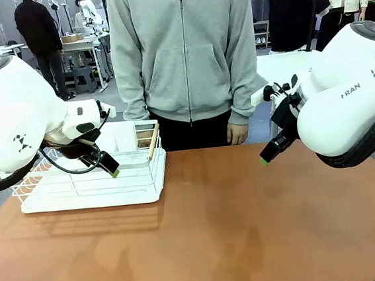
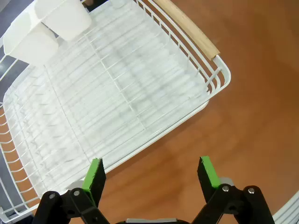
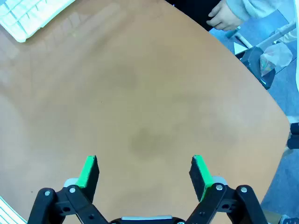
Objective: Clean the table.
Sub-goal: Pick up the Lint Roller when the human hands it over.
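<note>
The reddish-brown table (image 1: 215, 224) spreads across the front view bare but for the white wire rack on its far left part. My left gripper (image 1: 112, 168) hangs over the near right corner of the white wire rack (image 1: 92, 183); in the left wrist view its fingers (image 2: 95, 175) stand open above the rack's edge (image 2: 140, 93) and the table (image 2: 252, 107), with nothing between them. My right gripper (image 1: 265, 157) hovers above the table's far right part; the right wrist view shows it open (image 3: 145, 170) over bare tabletop (image 3: 140, 102).
The rack holds a white cutlery cup (image 2: 51, 23) and has a wooden handle (image 2: 191, 32) on its side. A person in a grey hoodie (image 1: 182, 54) stands at the far edge, one hand (image 3: 224, 16) near the table's rim.
</note>
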Tool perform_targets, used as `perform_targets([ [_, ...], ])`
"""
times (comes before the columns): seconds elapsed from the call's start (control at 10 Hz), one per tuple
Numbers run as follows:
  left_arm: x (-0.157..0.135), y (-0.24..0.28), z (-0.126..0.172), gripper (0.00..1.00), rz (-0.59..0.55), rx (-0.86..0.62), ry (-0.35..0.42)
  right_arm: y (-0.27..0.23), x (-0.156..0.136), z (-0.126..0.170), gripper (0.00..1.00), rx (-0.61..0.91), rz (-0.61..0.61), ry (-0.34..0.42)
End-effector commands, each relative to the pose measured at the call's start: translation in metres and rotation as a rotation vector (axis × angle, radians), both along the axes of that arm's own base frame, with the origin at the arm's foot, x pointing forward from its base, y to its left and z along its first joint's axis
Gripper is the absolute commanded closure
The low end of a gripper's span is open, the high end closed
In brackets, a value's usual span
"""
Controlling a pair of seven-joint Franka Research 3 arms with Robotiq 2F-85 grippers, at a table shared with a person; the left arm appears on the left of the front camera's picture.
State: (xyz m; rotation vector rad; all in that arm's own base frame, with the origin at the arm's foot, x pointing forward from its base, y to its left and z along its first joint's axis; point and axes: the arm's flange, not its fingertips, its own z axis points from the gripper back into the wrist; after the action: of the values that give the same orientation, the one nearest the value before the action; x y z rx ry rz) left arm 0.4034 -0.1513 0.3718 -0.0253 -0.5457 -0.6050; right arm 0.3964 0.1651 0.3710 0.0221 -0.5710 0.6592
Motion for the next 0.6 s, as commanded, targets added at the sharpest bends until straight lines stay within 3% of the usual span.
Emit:
perform_targets([
  [0.0,-0.0001,-0.0002,0.0,0.0,-0.001,0.0,0.0,0.0,0.0,0.0,0.0,0.0,0.0,0.0],
  [0.5,-0.0001,-0.0002,0.0,0.0,-0.001,0.0,0.0,0.0,0.0,0.0,0.0,0.0,0.0,0.0],
])
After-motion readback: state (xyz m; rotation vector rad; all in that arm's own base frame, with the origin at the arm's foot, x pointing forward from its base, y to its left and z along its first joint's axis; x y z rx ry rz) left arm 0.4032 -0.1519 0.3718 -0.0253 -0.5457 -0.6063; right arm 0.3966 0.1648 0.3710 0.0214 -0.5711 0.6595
